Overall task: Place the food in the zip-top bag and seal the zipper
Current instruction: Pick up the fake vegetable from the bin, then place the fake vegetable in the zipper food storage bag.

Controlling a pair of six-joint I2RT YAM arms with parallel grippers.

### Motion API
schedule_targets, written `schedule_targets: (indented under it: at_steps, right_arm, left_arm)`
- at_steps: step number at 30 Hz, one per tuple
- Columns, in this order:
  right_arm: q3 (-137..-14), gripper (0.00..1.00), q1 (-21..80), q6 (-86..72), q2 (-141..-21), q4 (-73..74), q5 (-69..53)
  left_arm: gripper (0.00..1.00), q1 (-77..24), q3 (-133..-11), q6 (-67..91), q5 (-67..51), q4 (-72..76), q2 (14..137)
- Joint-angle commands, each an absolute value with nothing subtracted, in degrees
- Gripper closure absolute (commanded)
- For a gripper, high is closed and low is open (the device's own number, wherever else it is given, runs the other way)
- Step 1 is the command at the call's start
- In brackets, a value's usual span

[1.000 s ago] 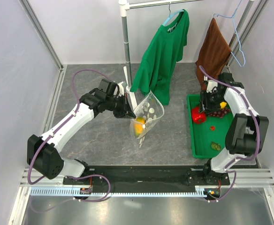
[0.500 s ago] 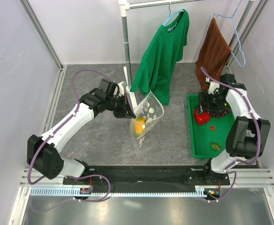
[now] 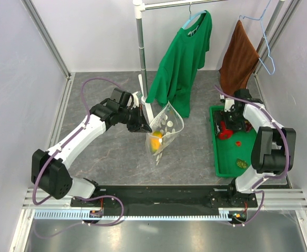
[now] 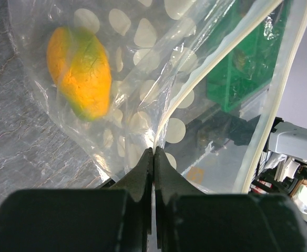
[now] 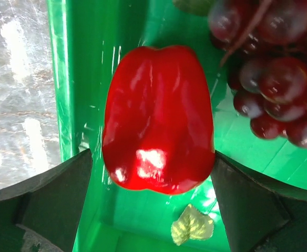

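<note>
My left gripper [image 3: 144, 127] is shut on the mouth edge of the zip-top bag [image 3: 167, 127], holding the clear dotted bag up above the table. In the left wrist view the closed tips [image 4: 154, 152] pinch the plastic next to the zipper [image 4: 211, 65]. The yellow-orange mango [image 4: 80, 73] lies inside the bag [image 4: 143, 94]. My right gripper [image 5: 152, 156] is open over the green tray [image 3: 232, 157], one finger on each side of the red pepper [image 5: 156, 121], which lies on the tray floor. The purple grape bunch [image 5: 274, 79] lies just to the pepper's right.
A green shirt [image 3: 182, 58] and a brown cloth [image 3: 239, 58] hang from a rail behind, beside a white pole [image 3: 141, 52]. A small leaf [image 5: 193, 226] lies in the tray under my right gripper. The tray's near end holds a red bit [image 3: 238, 143] and a green-yellow piece [image 3: 242, 163].
My right gripper has opened wide and shifted over the red pepper at the tray's far left. The left arm and the bag have stayed still.
</note>
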State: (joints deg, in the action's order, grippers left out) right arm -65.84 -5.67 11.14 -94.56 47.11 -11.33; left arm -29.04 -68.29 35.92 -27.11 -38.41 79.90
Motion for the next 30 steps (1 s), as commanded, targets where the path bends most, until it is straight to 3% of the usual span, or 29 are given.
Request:
schedule_targets:
  at_steps: [1,7,16,20,24,30]
  right_arm:
    - [-65.0,0.02,-4.4,14.8,-95.0,42.0,-7.2]
    - [-64.2,0.08,-4.4,16.7,-94.0,41.0,-5.7]
    - [-71.3,0.44,-4.9,15.2,-86.2,51.1,-11.5]
    - [-78.1,0.47,-5.1,14.9,-82.0,58.2,-21.1]
    - [-85.3,0.5,-3.7,12.1,-79.5,59.6,-41.3]
    - [-90.7,0.48,8.3,0.1,-78.8,48.6,-47.5]
  left_arm:
    - [0.98,-28.6,-68.6,35.6,-28.5,-37.1,80.9]
    - [0.98,-28.5,-68.4,35.7,-28.4,-37.0,80.8]
    - [0.98,-28.2,-68.2,35.2,-28.3,-37.3,80.2]
    - [0.98,-28.2,-68.0,35.2,-28.1,-37.3,79.8]
    - [0.98,-28.2,-68.0,35.0,-28.4,-37.2,80.1]
    - [0.98,-28.2,-68.2,34.5,-29.3,-37.3,79.8]
